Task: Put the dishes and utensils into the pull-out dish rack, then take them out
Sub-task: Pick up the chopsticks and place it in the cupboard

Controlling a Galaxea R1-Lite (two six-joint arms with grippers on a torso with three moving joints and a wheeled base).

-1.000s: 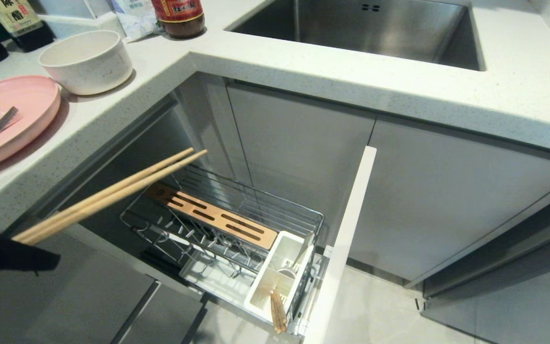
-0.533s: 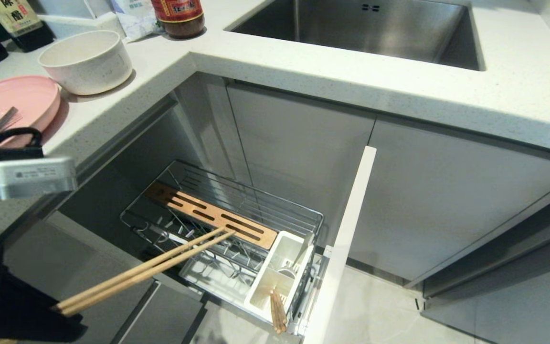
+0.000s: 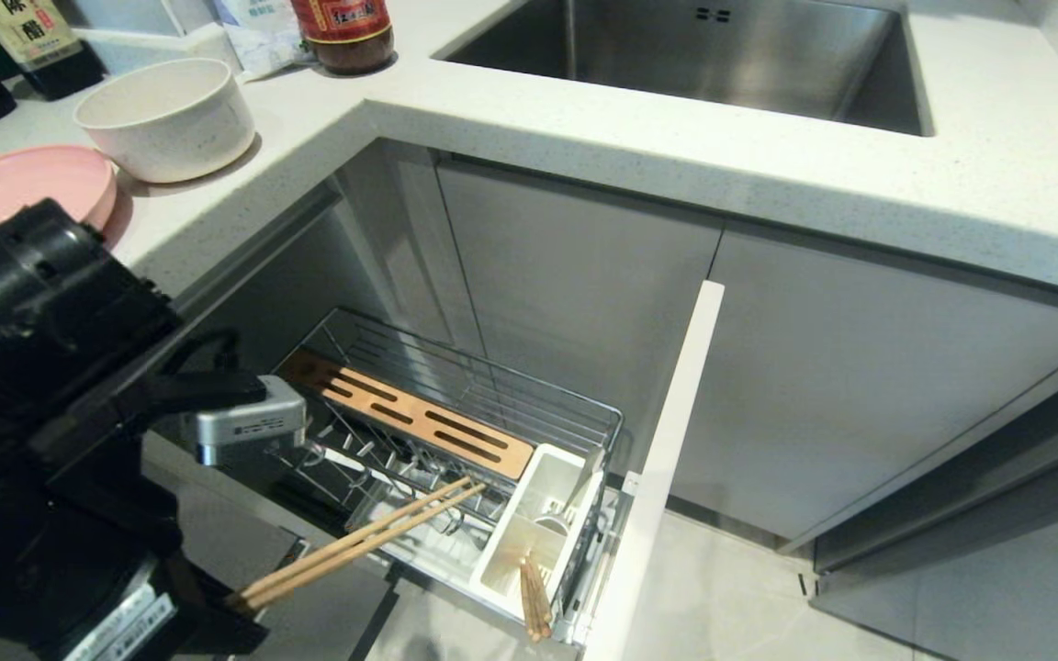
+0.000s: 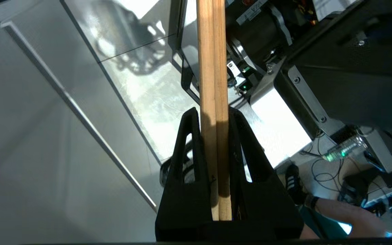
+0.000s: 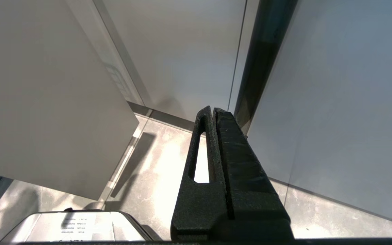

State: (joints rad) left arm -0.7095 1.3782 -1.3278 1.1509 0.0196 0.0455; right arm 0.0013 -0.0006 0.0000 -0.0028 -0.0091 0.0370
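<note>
Above the pull-out dish rack (image 3: 455, 441), the left end effector (image 4: 216, 163) grasps the chopsticks (image 3: 364, 542), tips short of the utensil cup (image 3: 529, 532). Risk: tips could snag the plate prongs (image 3: 382, 459) if lowered early.

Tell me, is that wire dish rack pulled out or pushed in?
Pulled out: the dish rack stands clear of the cabinet, its white panel front swung well forward.

Pale, matt wooden chopsticks (image 3: 364, 542), smooth-grained; matt black, finely textured plastic fingers (image 4: 191, 160). Glossy chrome wire dish rack (image 3: 455, 404) with satin brown wooden strip (image 3: 405, 413) and smooth white plastic utensil cup (image 3: 534, 523). Speckled white stone-like countertop (image 3: 676, 147); brushed steel sink (image 3: 722, 55).
</note>
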